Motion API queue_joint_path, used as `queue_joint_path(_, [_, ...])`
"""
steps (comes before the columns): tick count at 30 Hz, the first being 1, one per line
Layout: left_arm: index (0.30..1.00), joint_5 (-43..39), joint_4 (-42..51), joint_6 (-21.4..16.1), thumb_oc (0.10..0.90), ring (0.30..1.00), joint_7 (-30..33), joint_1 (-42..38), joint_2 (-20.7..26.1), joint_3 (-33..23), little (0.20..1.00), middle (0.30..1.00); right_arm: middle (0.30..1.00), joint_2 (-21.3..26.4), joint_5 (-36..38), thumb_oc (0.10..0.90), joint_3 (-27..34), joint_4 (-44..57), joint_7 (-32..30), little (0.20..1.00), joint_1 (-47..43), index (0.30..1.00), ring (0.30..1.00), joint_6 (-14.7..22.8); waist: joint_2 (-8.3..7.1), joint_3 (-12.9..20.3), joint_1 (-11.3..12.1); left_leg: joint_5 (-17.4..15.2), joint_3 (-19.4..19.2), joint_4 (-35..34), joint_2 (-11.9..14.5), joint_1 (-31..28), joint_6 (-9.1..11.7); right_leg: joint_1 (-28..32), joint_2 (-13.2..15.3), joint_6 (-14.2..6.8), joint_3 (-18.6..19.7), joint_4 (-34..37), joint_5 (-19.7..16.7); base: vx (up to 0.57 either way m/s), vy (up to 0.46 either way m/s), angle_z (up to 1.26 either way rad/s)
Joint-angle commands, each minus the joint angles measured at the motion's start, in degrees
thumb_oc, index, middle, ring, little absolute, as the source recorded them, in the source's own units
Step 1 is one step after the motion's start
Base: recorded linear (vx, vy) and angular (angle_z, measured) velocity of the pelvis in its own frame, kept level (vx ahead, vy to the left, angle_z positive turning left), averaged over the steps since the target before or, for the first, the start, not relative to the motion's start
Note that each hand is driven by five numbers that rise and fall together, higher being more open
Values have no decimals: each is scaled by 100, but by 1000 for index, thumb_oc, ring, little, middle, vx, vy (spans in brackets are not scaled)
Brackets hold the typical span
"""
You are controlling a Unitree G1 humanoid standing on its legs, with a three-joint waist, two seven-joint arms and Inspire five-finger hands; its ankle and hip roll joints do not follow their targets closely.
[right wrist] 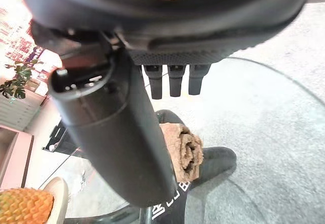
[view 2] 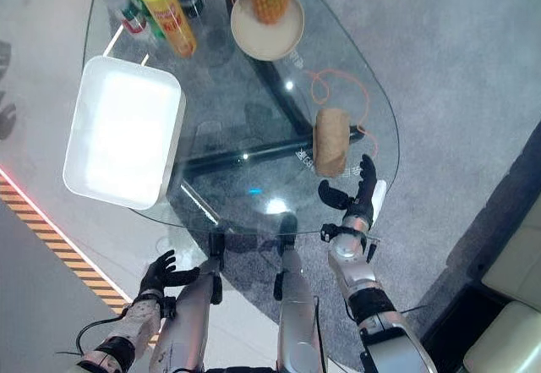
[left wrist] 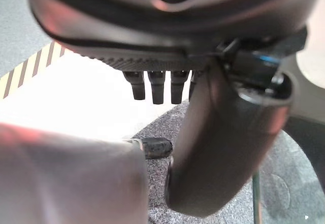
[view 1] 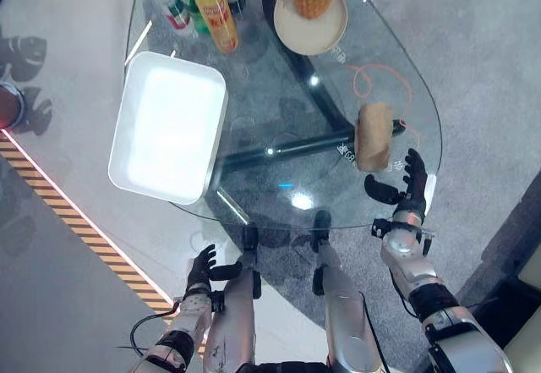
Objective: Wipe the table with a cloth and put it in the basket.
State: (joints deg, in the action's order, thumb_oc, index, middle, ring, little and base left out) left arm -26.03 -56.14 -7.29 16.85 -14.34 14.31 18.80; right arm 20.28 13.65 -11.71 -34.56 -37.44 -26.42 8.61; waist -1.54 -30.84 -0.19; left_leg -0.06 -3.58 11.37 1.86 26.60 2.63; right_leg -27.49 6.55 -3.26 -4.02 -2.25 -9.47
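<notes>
Cloth [view 1: 374, 136]: tan, rolled, nubby terry, on glass table [view 1: 279, 183] near right edge; likely light, soft, may unroll | Right hand [view 1: 404, 189]: open, fingers straight, just short of cloth, empty | Left hand [view 1: 205, 269]: open, idle beside table | Basket [view 1: 167, 126]: white, rigid, smooth | Advice: you should pinch the roll's middle.

Cloth [view 1: 374, 136] on table [view 1: 279, 94] right; tray [view 1: 167, 126] on left edge; pineapple plate [view 1: 310, 19] behind.
</notes>
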Motion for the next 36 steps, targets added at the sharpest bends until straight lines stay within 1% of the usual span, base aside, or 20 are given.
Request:
queue_joint_path(1, [900,-82,-43,8,800,900,201,410,-18,70,900,900,900,527,34,800,304,734,-348,900,56,900,900,345,22,104,-45,152,-77,290,-362,511,-268,-281,-83,19,-279,-735,330,0,0,0])
queue_joint_path(3, [900,-128,23,9,800,900,247,397,-19,94,900,900,900,554,66,800,333,772,-347,900,26,900,900,419,24,104,-48,144,-63,372,-371,675,-276,-442,-73,11,-275,-800,325,0,0,0])
queue_joint_path(4, [900,-140,56,6,800,900,258,411,-18,104,900,900,900,559,-100,800,340,819,-416,900,46,900,900,667,27,104,-40,112,-62,418,-368,715,-274,-472,-82,10,-269,-821,337,0,0,0])
queue_joint_path(5, [900,-155,71,-18,800,900,288,393,-53,148,900,900,900,497,19,800,277,865,-509,900,4,900,900,509,42,104,-32,112,-26,453,-391,789,-274,-533,-84,6,-265,-839,343,26,47,1])
queue_joint_path(6, [900,-187,122,-31,800,900,341,368,-111,208,900,900,900,414,-131,800,173,984,-738,900,-96,900,900,376,85,104,-30,121,-23,496,-416,891,-277,-648,-79,12,-256,-875,331,17,60,1])
queue_joint_path(7, [900,-201,150,-30,800,900,367,362,-135,228,900,900,900,378,-180,800,143,1063,-818,900,-134,900,900,295,101,104,-29,122,-25,510,-425,924,-282,-690,-78,15,-253,-890,327,24,76,0])
queue_joint_path(8, [900,-223,219,-9,800,900,414,349,-174,268,900,900,900,323,-262,800,87,1222,-969,900,-223,900,900,120,130,104,-22,112,-25,553,-440,997,-291,-766,-72,20,-242,-920,328,26,58,-1])
queue_joint_path(11, [900,-216,300,48,800,900,510,282,-255,328,900,900,900,229,-311,800,9,1579,-1291,900,-494,900,900,-253,167,104,0,99,-38,629,-451,1152,-317,-925,-69,44,-232,-977,324,18,31,-1])
queue_joint_path(12, [900,-220,298,37,800,900,516,271,-262,333,900,900,900,227,-333,800,3,1638,-1344,900,-546,900,900,-264,168,104,2,100,-41,642,-453,1188,-321,-959,-74,50,-228,-983,320,21,33,0])
queue_joint_path(16, [900,-238,348,9,800,900,611,228,-331,378,900,900,900,146,-331,800,-64,1969,-1567,900,-793,900,900,-544,176,104,17,97,-51,720,-466,1405,-345,-1165,-97,80,-203,-1019,294,16,17,1])
queue_joint_path(20, [900,-244,397,23,800,900,633,233,-352,378,900,900,900,95,-283,800,-114,2109,-1563,900,-855,900,900,-641,200,104,20,99,-58,741,-487,1517,-358,-1292,-109,93,-180,-1028,267,22,26,1])
queue_joint_path(22, [900,-249,434,24,800,900,679,236,-385,390,900,900,900,-15,-291,800,-191,2249,-1640,900,-831,900,900,-680,205,104,16,101,-57,746,-500,1585,-368,-1373,-116,98,-160,-1040,258,42,44,0])
queue_joint_path(29, [900,-299,434,25,800,900,718,217,-414,387,900,900,900,-124,-209,800,-249,2342,-1917,900,-837,900,900,-652,227,104,18,91,-54,803,-516,1717,-381,-1511,-120,95,-135,-1088,259,29,27,0])
queue_joint_path(32, [900,-310,406,55,800,900,742,174,-413,388,900,900,900,-137,-188,800,-240,2199,-2257,900,-958,900,900,-921,236,104,43,78,-20,868,-538,1806,-387,-1606,-113,84,-143,-1134,244,34,6,3])
queue_joint_path(36, [900,-330,390,54,800,900,764,122,-422,419,900,900,900,-92,-13,800,-267,1914,-2544,900,-1078,900,900,-1059,260,104,67,74,-6,879,-541,1881,-399,-1696,-99,78,-150,-1153,230,17,7,2])
